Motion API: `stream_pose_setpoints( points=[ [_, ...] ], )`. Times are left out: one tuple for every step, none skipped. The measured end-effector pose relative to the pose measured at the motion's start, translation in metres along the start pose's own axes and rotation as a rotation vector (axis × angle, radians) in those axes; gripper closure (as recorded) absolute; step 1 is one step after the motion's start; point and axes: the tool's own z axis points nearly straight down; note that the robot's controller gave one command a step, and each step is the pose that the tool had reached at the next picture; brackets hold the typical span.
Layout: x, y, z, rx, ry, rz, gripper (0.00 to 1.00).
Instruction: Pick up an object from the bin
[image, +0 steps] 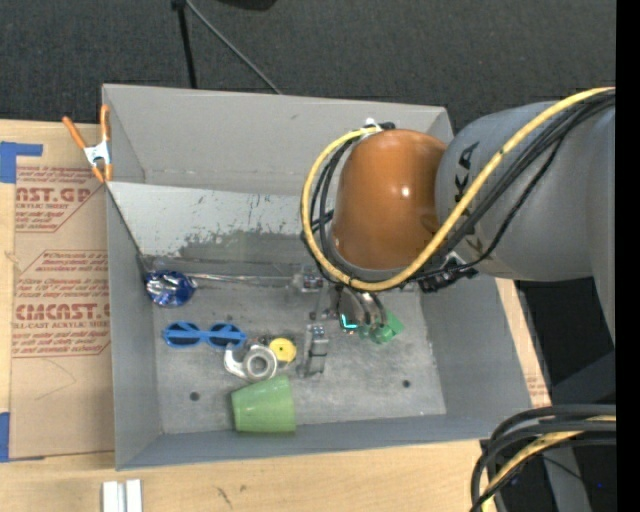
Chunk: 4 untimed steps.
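**A:** What is lying nearest the claw (318, 352)?

**B:** A yellow disc (283, 349), just at its nine o'clock. A small green block (384, 328) is sitting at its three.

**A:** Spread or pressed together?

**B:** I cannot tell. Dropping here, I think it is risking shoving the disc against the grey roll (256, 363).

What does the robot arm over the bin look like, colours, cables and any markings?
A bulky grey arm with dark KUKA lettering; a glossy rounded orange cover over its wrist, with yellow and black cables looped round it. Beneath sits a small dark end effector.
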Motion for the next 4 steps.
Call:
stream_pose_setpoints(
  points=[
    [-0.008,0.042,0.117,-0.008,-0.02,0.319,0.0],
    [-0.015,0.08,0.121,-0.004,-0.008,0.344,0.0],
    [-0.014,0.077,0.121,-0.001,-0.006,0.346,1.0],
    [-0.022,0.079,-0.027,-0.006,-0.015,0.38,1.0]
  ],
)
